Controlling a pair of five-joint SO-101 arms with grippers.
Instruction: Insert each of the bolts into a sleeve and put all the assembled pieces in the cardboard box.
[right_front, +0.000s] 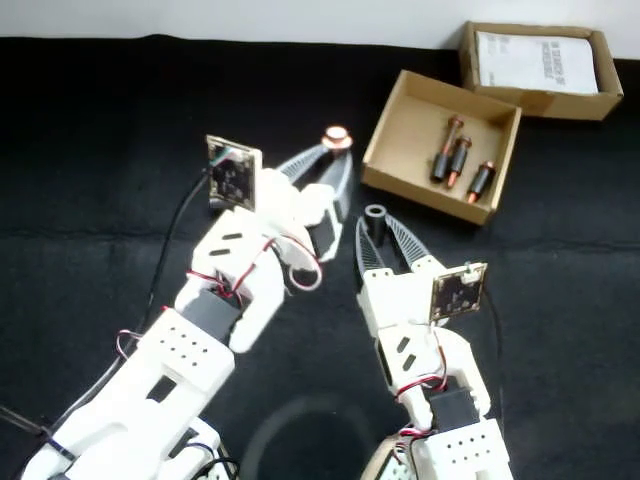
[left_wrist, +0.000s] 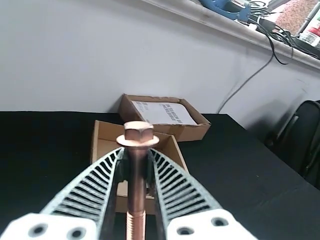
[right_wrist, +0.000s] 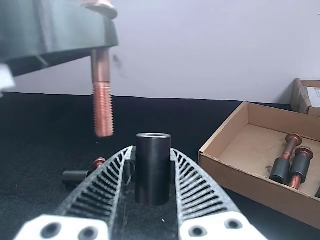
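My left gripper (right_front: 336, 148) is shut on a copper bolt (right_front: 336, 134), head up, in the air left of the cardboard box (right_front: 405, 125). In the left wrist view the bolt (left_wrist: 137, 170) stands upright between the gripper (left_wrist: 137, 155) fingers. My right gripper (right_front: 376, 220) is shut on a black sleeve (right_front: 375, 212), held upright just below and to the right of the bolt. From the right wrist, the sleeve (right_wrist: 153, 167) sits in my gripper (right_wrist: 152, 152), and the bolt's threaded end (right_wrist: 103, 107) hangs up and to one side of its bore. Three assembled pieces (right_front: 458, 160) lie in the box.
A second cardboard box (right_front: 540, 100) holding a printed sheet stands at the back right. In the right wrist view a loose black sleeve (right_wrist: 75, 176) and a loose bolt (right_wrist: 98, 162) lie on the black cloth beyond the gripper. A white wall runs behind the table.
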